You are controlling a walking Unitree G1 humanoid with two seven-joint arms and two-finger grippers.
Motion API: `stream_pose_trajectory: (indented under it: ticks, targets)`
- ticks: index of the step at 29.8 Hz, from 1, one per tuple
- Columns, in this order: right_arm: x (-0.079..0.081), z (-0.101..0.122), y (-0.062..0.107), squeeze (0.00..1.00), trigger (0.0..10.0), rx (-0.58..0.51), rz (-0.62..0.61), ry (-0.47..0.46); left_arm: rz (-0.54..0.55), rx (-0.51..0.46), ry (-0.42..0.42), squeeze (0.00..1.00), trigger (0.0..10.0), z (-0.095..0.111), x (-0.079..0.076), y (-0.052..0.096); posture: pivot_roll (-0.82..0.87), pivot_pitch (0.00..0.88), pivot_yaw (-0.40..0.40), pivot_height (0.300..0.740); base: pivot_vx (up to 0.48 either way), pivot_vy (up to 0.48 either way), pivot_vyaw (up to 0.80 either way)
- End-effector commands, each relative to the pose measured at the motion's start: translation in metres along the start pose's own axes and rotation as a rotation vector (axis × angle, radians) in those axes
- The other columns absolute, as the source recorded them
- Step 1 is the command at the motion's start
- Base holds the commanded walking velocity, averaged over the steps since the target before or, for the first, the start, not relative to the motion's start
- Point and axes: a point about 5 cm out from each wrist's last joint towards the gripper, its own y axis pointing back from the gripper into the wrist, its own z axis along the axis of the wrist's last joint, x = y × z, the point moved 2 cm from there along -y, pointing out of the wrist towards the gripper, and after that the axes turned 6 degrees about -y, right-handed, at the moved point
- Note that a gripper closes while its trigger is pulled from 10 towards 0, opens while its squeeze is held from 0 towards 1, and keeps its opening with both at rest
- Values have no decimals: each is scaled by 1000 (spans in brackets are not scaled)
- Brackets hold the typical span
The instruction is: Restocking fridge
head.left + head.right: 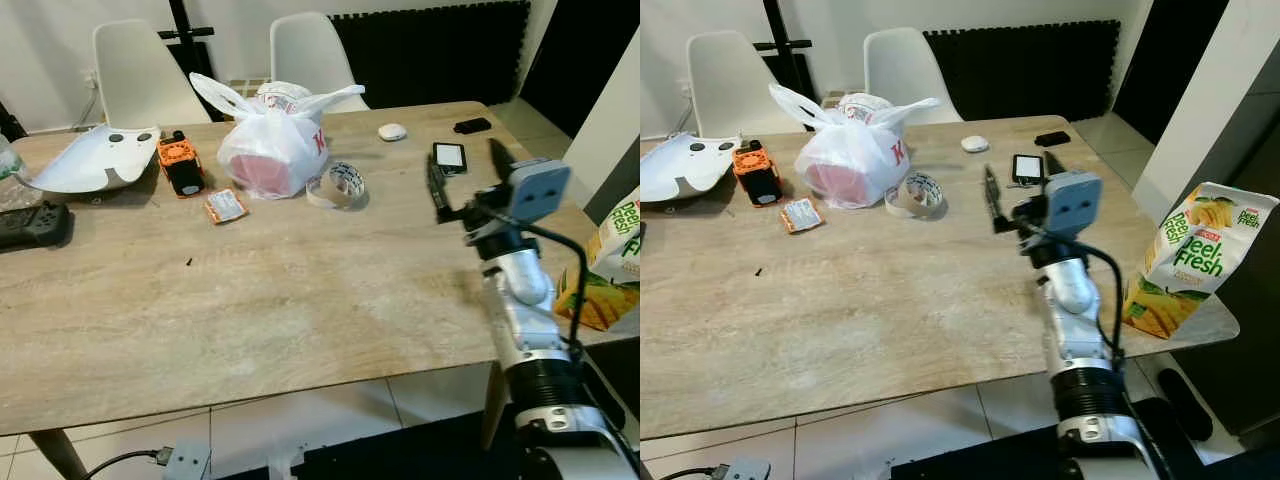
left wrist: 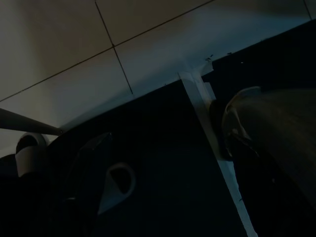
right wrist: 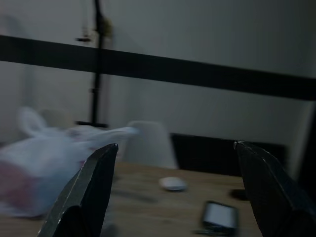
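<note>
A yellow-green Peel Fresh juice carton [image 1: 1190, 260] stands upright at the table's right edge. My right gripper [image 1: 468, 178] is raised over the right part of the wooden table [image 1: 300, 300], left of the carton and apart from it. It is open with nothing between its fingers, which point toward the far side of the table. In the right wrist view the two black fingertips [image 3: 106, 158] frame a phone [image 3: 217, 217] and a small white oval object [image 3: 44, 168]. My left arm hangs idle; its wrist view is dark and shows floor tiles [image 2: 98, 59].
On the table are a tied white plastic bag [image 1: 272, 145], a tape roll [image 1: 337, 184], a phone [image 1: 449, 155], a small white oval object [image 1: 392, 131], an orange-black device [image 1: 180, 162], a packet [image 1: 226, 205] and a white shell [image 1: 95, 160]. Two white chairs [image 1: 310, 50] stand behind.
</note>
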Motion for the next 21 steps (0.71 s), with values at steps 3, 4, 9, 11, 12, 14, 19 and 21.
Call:
stream_pose_trajectory:
  ticks: [3,4,9,11,12,14,19,21]
  targets:
    - [-35,24,-6,541,10000,-41,-136,59,-4,19,-2,0,10000,-6,-1,2,38,0,1,740,0,0,0]
    - [-49,32,-6,1000,10000,-50,-184,81,-4,20,-4,0,10000,-6,-1,2,37,0,3,740,0,0,0]
    - [-87,64,-2,1000,10000,-121,-328,174,-1,20,-8,0,10000,-6,1,2,38,0,3,740,0,0,0]
    - [-100,87,1,1000,10000,-197,-384,220,-3,19,-10,0,10000,-6,2,3,35,0,8,740,0,0,0]
    - [-102,90,1,1000,10000,-209,-391,226,-4,18,-11,0,10000,-6,2,3,35,0,8,740,0,0,0]
    - [-105,96,2,1000,10000,-225,-408,233,-5,18,-12,0,10000,-5,2,3,34,0,8,740,0,0,0]
    - [-126,104,10,1000,10000,-197,-536,181,-6,17,-17,0,10000,-5,3,3,35,0,9,740,0,0,0]
    - [-130,94,12,0,10000,-109,-557,131,-5,18,-19,0,10000,-5,3,3,33,0,8,740,0,0,0]
